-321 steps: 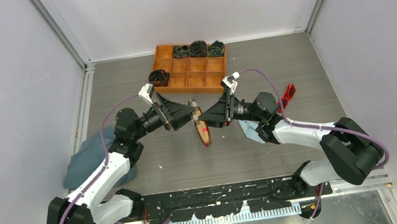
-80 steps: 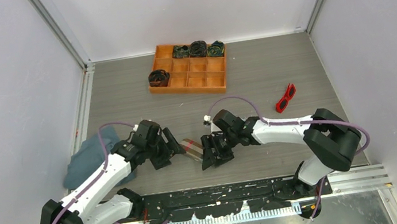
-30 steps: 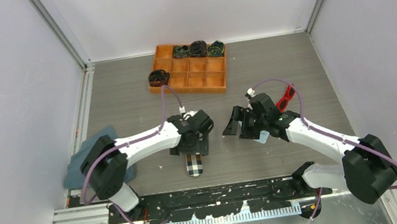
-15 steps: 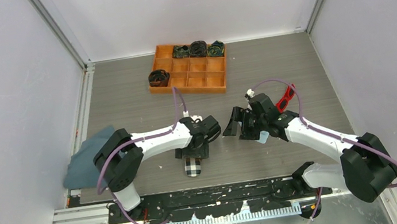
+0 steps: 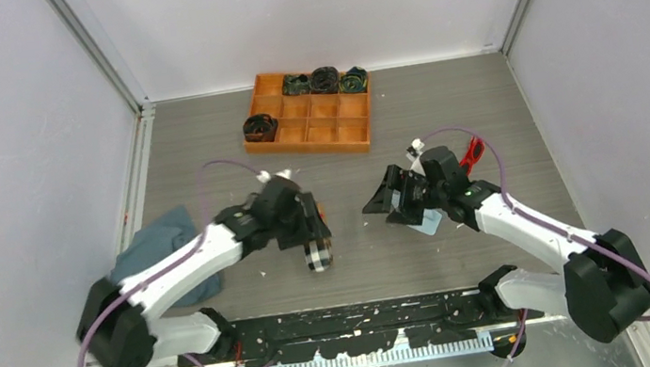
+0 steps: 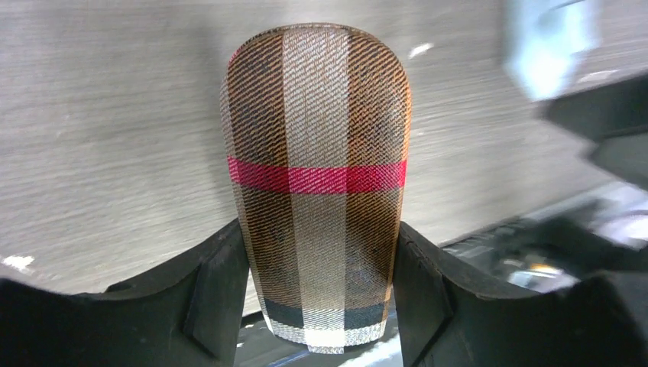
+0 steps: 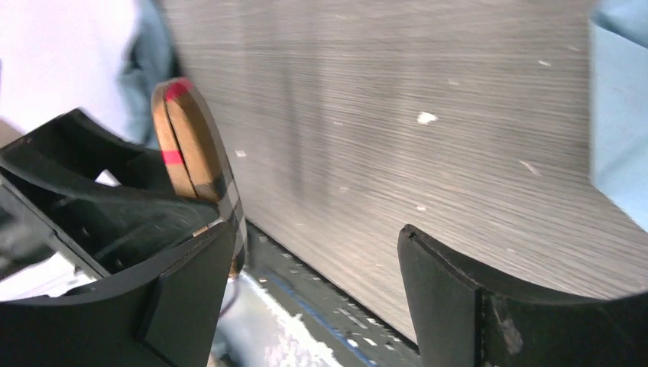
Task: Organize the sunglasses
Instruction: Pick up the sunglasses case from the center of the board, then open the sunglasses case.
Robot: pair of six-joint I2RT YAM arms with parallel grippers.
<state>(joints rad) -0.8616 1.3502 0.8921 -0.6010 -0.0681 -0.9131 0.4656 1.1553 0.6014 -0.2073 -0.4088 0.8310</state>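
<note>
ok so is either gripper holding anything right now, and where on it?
Left gripper holds the plaid case, fingers on its two long sides near one end, short of the red stripe. Right gripper is open and empty.

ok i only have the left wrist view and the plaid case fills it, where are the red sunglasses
observer: the sunglasses lie on the table, just right of the right gripper and a bit farther back, untouched.
operator: is that gripper busy
observer: no, it is open and empty, its fingers pointing toward the plaid case.
operator: anything at the far side
observer: an orange tray of compartments, with dark rolled things in a few of them.
</note>
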